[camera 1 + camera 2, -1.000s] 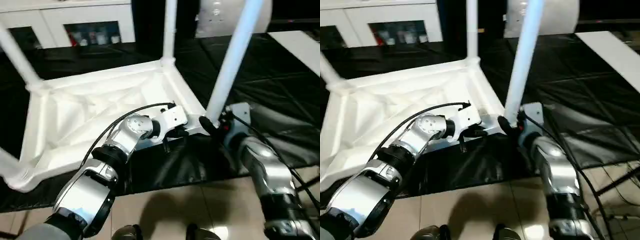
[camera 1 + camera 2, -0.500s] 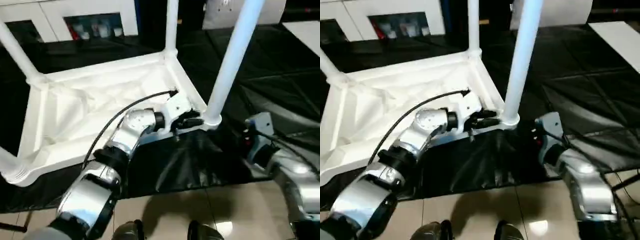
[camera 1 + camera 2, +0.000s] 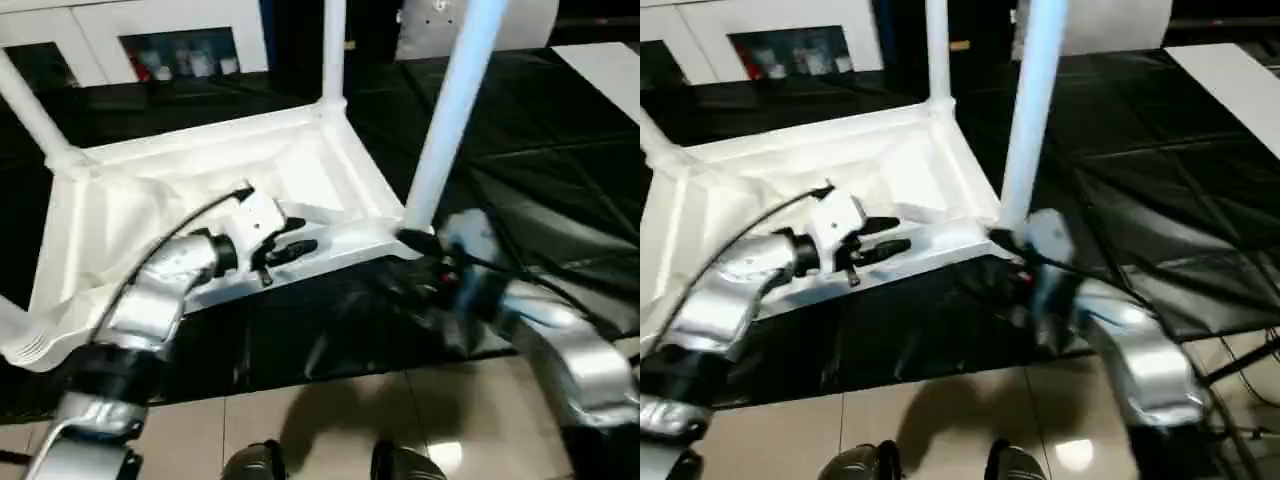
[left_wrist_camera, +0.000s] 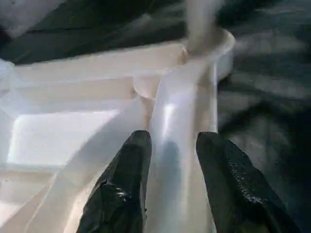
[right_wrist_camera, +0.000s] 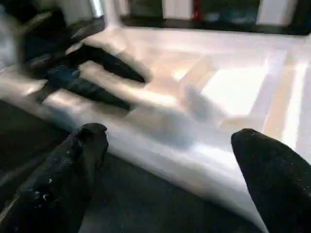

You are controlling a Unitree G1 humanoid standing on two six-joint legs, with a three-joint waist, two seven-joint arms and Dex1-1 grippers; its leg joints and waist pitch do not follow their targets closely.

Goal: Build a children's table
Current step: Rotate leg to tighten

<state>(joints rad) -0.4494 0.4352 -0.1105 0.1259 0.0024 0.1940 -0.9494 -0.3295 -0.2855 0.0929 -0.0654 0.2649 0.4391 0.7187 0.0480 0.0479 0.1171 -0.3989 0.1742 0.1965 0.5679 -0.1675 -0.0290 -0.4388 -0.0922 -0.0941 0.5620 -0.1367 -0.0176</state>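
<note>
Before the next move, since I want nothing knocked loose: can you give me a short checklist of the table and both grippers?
1. Children's table lies upside down on the black-covered worktable: ok.
2. Near-right leg stands upright in its corner socket: ok.
3. Leg fully seated: cannot tell.
4. Left gripper moves above the table's rim, fingers apart: ok.
5. Right gripper wide open, holding nothing: ok.

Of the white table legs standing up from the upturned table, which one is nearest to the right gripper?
The thick leg at the near right corner, its foot just beside the right gripper. The other legs stand at the far corner and along the left side.
</note>
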